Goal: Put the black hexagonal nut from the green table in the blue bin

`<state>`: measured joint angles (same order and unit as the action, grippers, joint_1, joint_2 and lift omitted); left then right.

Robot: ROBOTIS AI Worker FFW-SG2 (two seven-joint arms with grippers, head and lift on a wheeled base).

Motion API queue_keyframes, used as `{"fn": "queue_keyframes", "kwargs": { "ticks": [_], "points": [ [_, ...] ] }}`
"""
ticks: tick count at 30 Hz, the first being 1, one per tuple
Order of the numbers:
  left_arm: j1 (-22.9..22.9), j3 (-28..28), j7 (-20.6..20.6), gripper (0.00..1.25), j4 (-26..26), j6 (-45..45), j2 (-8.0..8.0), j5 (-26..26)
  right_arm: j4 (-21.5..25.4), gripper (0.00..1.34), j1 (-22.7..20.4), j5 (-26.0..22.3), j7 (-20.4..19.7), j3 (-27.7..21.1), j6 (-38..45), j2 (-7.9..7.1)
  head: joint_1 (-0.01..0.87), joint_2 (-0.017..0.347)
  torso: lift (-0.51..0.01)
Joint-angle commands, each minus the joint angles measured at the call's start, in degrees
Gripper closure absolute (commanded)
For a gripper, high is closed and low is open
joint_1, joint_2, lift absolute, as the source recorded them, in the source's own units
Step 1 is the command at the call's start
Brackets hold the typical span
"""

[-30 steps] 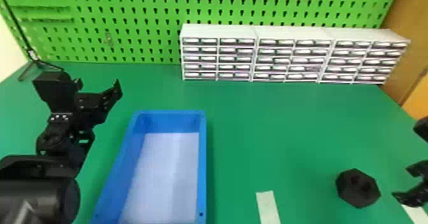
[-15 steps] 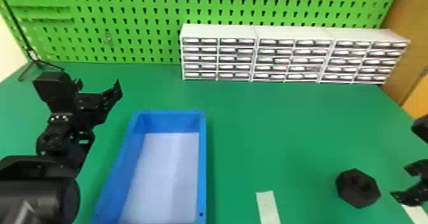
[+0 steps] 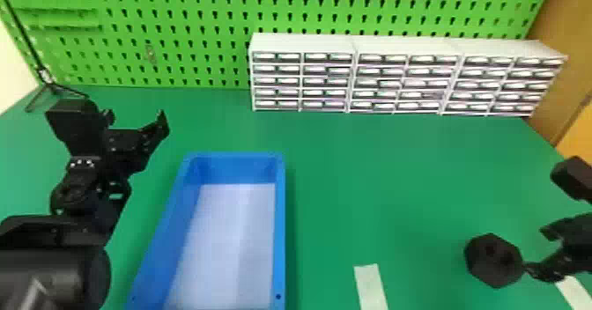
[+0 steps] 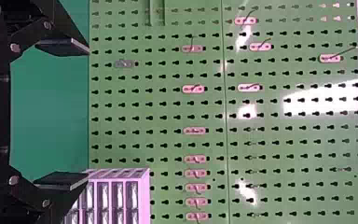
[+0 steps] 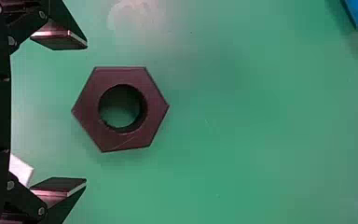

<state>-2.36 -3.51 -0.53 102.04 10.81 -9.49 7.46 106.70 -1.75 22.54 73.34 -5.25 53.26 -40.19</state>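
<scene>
Right gripper, spread wide, points down toward the nut, seemingly near; left gripper spread.

in the head view, looks forward and down from above the green table, over the blue bin and the black hexagonal nut, out to the drawer units and the pegboard. sits far enough back to take in the left gripper and the right gripper.

in the left wrist view, turned sideways, looks out past the left gripper, nearly square to the pegboard and well apart from it. shares pegboard, some of the drawer units and the left gripper with the head view.

in the right wrist view, also turned sideways, faces down at the green table from near the nut. shares nut, right gripper and a corner of the blue bin with the head view.
</scene>
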Motion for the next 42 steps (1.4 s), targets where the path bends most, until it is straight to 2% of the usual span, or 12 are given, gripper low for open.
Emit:
{"fn": "queue_keyframes", "kwargs": {
  "ticks": [1, 13, 26, 37, 42],
  "points": [
    [0.1, 0.0, 0.0, 0.31, 0.0, 0.0, 0.0, 0.0, 0.3, 0.25, 1.7, 0.7, 0.3, 2.2, 0.0, 0.72, 0.686, 0.028, -0.096],
    [0.1, 0.0, -0.1, 0.31, 0.0, 0.0, 0.0, -0.1, 2.6, 0.25, 2.5, 6.5, 1.8, 6.6, -0.2, 3.62, 0.686, 0.028, -0.096],
    [-0.1, 0.4, 0.0, 0.31, 0.0, 0.0, 0.0, -0.2, 3.2, 0.25, 1.5, 11.4, 3.3, 8.0, -0.4, 5.21, 0.686, 0.028, -0.096],
    [-0.5, 0.7, 0.0, 0.31, -0.1, 0.0, 0.0, -0.2, 0.8, 0.25, 1.8, 13.8, 4.7, 9.5, -1.2, 6.61, 0.686, 0.028, -0.096],
    [-0.5, 0.8, -0.1, 0.31, -0.1, 0.1, 0.0, -0.1, -0.4, 0.25, 1.8, 14.7, 4.7, 9.1, -1.9, 8.02, 0.686, 0.028, -0.096]
  ]
}}
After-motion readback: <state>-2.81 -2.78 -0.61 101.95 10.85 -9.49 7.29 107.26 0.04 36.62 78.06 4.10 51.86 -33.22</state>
